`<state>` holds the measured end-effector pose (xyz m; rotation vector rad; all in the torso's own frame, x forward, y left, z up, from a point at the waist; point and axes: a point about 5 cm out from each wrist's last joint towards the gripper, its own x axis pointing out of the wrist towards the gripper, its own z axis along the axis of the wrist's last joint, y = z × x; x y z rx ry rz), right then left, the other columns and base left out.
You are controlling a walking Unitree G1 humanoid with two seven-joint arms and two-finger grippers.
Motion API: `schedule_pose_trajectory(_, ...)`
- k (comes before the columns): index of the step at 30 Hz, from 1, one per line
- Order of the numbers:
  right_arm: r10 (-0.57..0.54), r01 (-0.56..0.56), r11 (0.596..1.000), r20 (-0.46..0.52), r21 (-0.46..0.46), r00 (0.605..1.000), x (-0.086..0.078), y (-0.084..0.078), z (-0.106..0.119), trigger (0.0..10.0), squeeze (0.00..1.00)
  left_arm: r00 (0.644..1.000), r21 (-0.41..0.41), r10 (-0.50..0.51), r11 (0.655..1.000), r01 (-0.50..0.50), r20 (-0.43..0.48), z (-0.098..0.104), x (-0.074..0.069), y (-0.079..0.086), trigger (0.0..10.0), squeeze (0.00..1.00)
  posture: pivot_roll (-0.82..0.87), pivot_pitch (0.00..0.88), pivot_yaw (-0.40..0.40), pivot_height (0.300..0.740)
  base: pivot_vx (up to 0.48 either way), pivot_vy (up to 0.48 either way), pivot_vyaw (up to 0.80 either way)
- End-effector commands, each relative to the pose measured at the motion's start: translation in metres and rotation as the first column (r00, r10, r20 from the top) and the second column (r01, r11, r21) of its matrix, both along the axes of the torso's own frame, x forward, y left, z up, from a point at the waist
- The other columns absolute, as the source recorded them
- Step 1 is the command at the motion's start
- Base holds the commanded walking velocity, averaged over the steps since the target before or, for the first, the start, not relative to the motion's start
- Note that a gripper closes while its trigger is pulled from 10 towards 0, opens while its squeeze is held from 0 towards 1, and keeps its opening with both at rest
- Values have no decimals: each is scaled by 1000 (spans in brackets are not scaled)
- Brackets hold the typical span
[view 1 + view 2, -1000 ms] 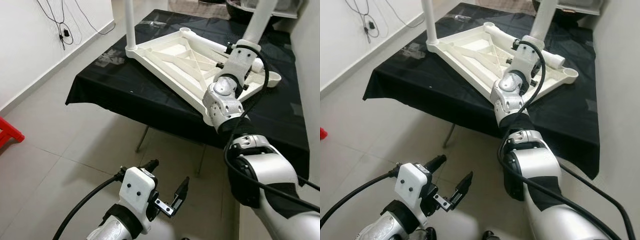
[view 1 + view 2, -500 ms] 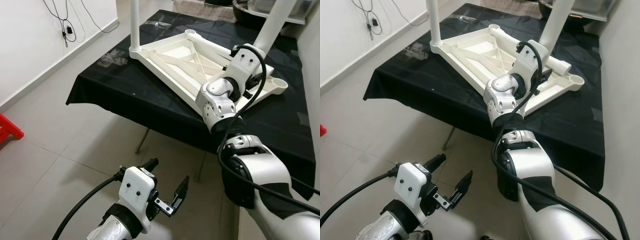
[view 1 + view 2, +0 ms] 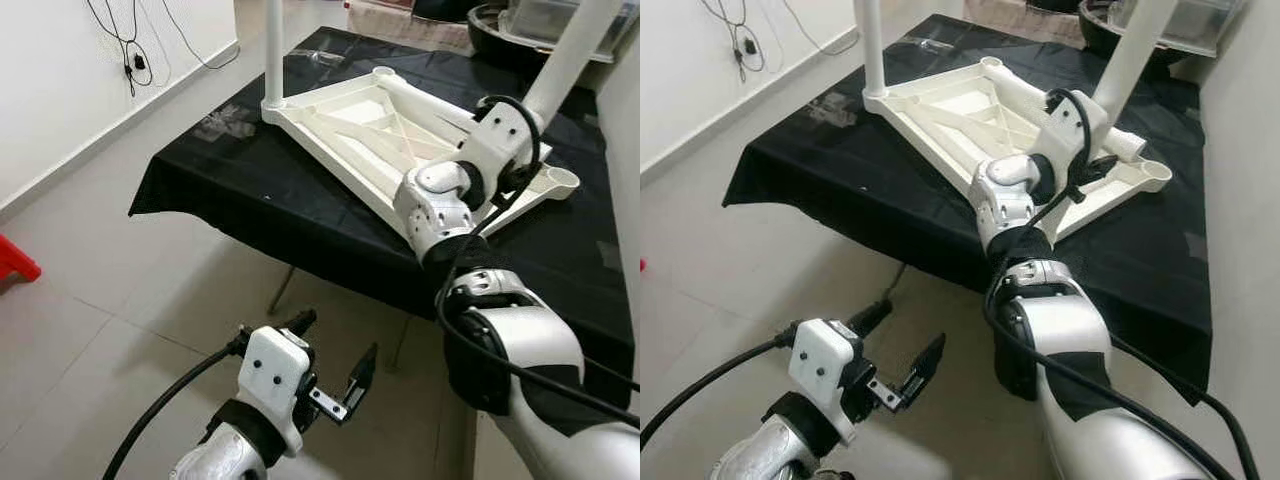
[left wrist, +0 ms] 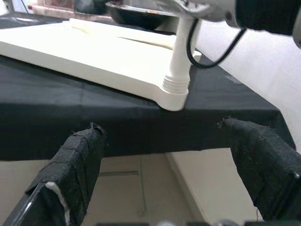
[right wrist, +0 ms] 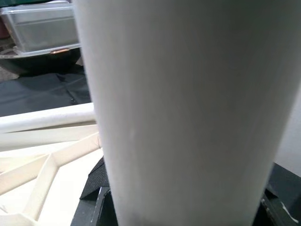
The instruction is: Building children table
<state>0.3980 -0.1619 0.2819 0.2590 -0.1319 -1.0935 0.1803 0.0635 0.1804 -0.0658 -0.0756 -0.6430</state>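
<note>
Though upturned, white ribbed tabletop (image 3: pixel 370 130)

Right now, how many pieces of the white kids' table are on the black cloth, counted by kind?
Tabletop, upside down: 1
Legs: 3 (far-corner leg upright, slanting leg by the right wrist, lying leg on the tabletop)
Total: 4
</note>
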Motion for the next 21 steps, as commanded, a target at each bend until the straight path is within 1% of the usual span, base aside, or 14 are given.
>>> schedule_pose_trajectory(1, -46, 74, 980, -152, 184, 987, -4, -14, -45, 10000, 0, 1000, 0, 6, 1000, -6, -17, -4, 0, -1, 10000, 0, 142, 182, -30, 740, 0, 0, 0)
schedule_pose_trajectory(5, -40, 70, 982, -168, 176, 985, -5, -13, -48, 10000, 0, 1000, -1, 5, 1000, -5, -21, -5, 1, 0, 10000, 0, 139, 184, -29, 740, 0, 0, 0)
schedule_pose_trajectory(7, -19, 52, 982, -180, 179, 984, -4, -9, -51, 10000, 0, 999, 8, -15, 1000, 15, -36, -9, -2, -2, 10000, 0, 137, 186, -27, 740, 0, 0, 0)
schedule_pose_trajectory(11, 13, 21, 981, -172, 195, 985, -3, -3, -53, 10000, 0, 999, 10, -20, 1000, 20, -41, -10, -2, -2, 10000, 0, 139, 189, -26, 740, 0, 0, 0)
schedule_pose_trajectory(12, 19, 15, 980, -167, 198, 986, -3, -2, -52, 10000, 125, 999, 10, -20, 1000, 20, -41, -10, -2, -2, 10000, 0, 139, 189, -26, 740, 0, 0, 0)
schedule_pose_trajectory(13, 28, 5, 980, -159, 201, 987, -2, -1, -51, 10000, 1000, 999, 11, -19, 1000, 19, -42, -10, -2, -2, 10000, 0, 139, 187, -26, 740, 0, 0, 0)
schedule_pose_trajectory(21, 52, -27, 981, -124, 190, 991, -1, 4, -45, 10000, 1000, 999, 15, -17, 1000, 18, -45, -11, -2, -1, 10000, 0, 137, 189, -23, 740, 0, 0, 0)
